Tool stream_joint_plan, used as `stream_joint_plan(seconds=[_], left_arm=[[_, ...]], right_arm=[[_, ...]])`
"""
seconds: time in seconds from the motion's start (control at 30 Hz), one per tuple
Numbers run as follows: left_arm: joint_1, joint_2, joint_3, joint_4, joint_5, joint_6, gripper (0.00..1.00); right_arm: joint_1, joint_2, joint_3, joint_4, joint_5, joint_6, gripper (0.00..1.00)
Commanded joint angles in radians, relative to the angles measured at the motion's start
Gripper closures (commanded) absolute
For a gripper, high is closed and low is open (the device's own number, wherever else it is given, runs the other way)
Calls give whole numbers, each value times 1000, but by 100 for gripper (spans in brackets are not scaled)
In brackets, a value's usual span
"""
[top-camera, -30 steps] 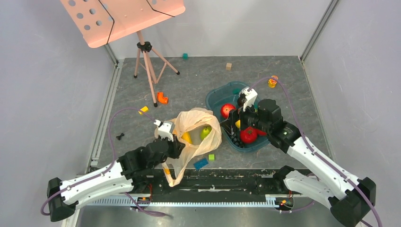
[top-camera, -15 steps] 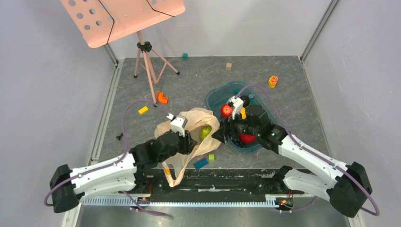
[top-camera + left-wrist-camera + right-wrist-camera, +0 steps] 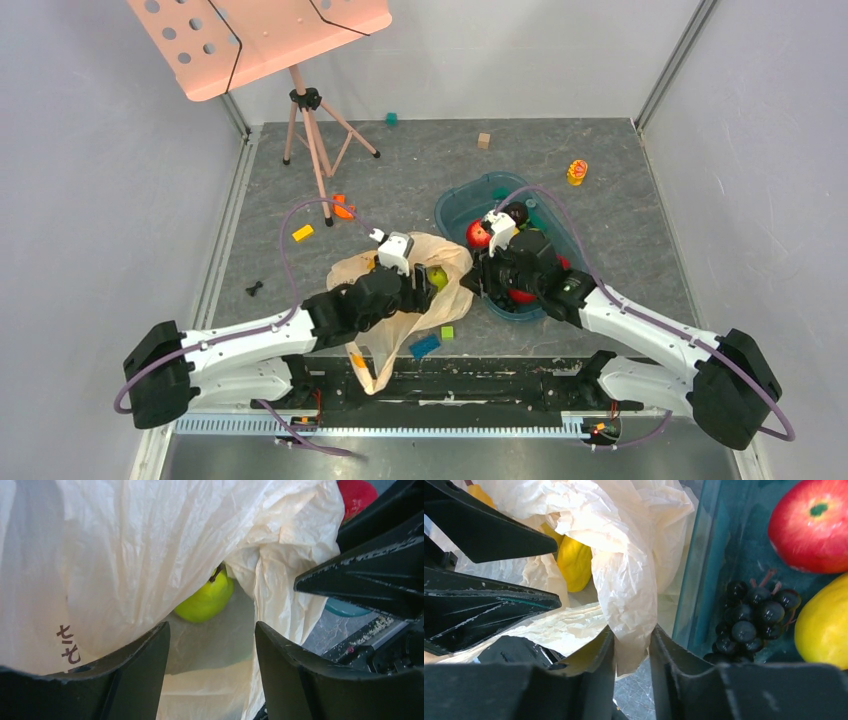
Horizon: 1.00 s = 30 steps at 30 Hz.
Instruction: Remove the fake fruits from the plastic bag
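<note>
The cream plastic bag (image 3: 375, 350) lies crumpled left of the teal tray (image 3: 470, 195). A green pear (image 3: 437, 278) sits inside its mouth, and the left wrist view shows the pear (image 3: 205, 600) under a fold of the bag (image 3: 125, 555). My left gripper (image 3: 212, 635) stands open just in front of the pear, holding nothing. My right gripper (image 3: 631, 645) is shut on a fold of the bag's rim (image 3: 634, 555) beside the tray wall. A yellow lemon (image 3: 574, 562) lies deeper in the bag. A red apple (image 3: 811, 525) and a yellow fruit (image 3: 824, 625) are in the tray.
A black grape bunch (image 3: 749, 617) lies in the tray. A blue block (image 3: 425, 346) and a green cube (image 3: 447, 332) sit just in front of the bag. A pink music stand's tripod (image 3: 312, 140) rises at the back left, with an orange piece (image 3: 343, 207) near it.
My left arm has reached right over the bag and its jaws have opened. My right gripper has come left from the tray to the bag's rim and closed on it.
</note>
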State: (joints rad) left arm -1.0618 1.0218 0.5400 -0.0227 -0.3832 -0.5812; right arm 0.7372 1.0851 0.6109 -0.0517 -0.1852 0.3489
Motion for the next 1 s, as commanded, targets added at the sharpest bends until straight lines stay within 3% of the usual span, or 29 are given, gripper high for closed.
stream_joint_plan(seconds=[0.0,0.23,0.77,0.9,0.97], left_arm=[[2,54,59,99,-62,52,29],[3,162,103,122,-127,92,23],[17,385,174,178,-155,124,24],[18,437,191,178,-126,114,29],[17,452,193,171,-123,106,37]], right_arm=[[8,-33,-31,70,16,10,73],[10,-42,-33,78,3,13,77],[13,-66,-52,75,-2,17,77],[14,-67,-58,75,-1,15,77],[13,-70,-60,76,1,16,77]])
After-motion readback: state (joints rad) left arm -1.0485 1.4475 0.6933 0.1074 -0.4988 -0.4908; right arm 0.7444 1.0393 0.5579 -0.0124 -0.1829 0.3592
